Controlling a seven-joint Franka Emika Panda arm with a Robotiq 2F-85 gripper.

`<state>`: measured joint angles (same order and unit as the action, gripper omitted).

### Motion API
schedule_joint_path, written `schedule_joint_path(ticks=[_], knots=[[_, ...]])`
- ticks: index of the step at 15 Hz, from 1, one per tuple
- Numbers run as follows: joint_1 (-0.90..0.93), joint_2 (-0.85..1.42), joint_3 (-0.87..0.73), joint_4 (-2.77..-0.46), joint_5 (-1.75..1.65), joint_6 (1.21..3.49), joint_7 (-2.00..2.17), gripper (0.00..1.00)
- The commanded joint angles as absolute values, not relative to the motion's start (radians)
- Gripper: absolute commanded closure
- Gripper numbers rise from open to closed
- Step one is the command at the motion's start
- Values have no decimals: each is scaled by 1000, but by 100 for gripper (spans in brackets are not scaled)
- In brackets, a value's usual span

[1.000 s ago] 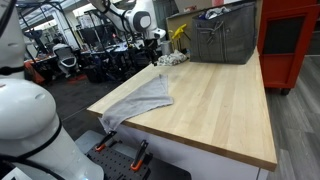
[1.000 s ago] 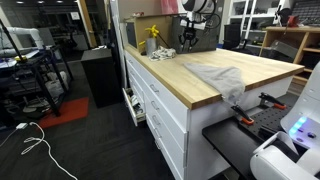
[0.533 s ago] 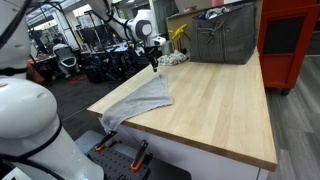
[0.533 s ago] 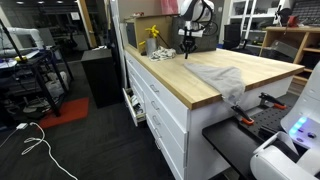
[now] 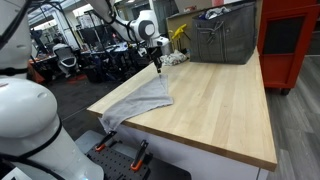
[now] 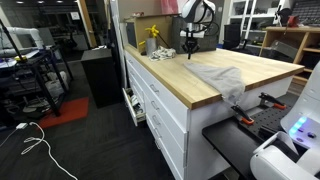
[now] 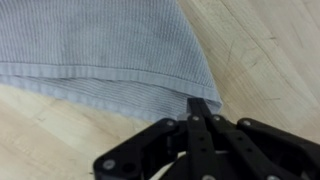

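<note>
A grey knitted cloth (image 5: 145, 98) lies flat on the wooden table (image 5: 225, 105), with one end hanging over the near edge. It also shows in an exterior view (image 6: 218, 75) and fills the top of the wrist view (image 7: 110, 45). My gripper (image 5: 157, 68) points straight down over the cloth's far corner; it shows in an exterior view (image 6: 188, 55) too. In the wrist view the gripper (image 7: 200, 102) has its fingers pressed together at the cloth's hemmed corner. The cloth is not lifted or bunched, and I see nothing between the fingers.
A grey fabric bag (image 5: 222, 38) stands at the back of the table, with a yellow object (image 5: 180, 33) and small dark items (image 5: 170, 60) beside it. A red cabinet (image 5: 290, 40) stands past the table. The table has drawers (image 6: 160, 105) on one side.
The gripper has come down to the cloth's far corner. The cloth has not moved.
</note>
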<state>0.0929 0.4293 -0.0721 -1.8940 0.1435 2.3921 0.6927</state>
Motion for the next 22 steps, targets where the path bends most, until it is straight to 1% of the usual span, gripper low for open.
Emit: schedule_joint_path(ticks=[1,11,22], knots=[[102,477,-70,-1836,137,2379,721,100],[116,617,-109,-1714,112,2368,739,100],[136,677,-95,-1504,127,2308,754,100]])
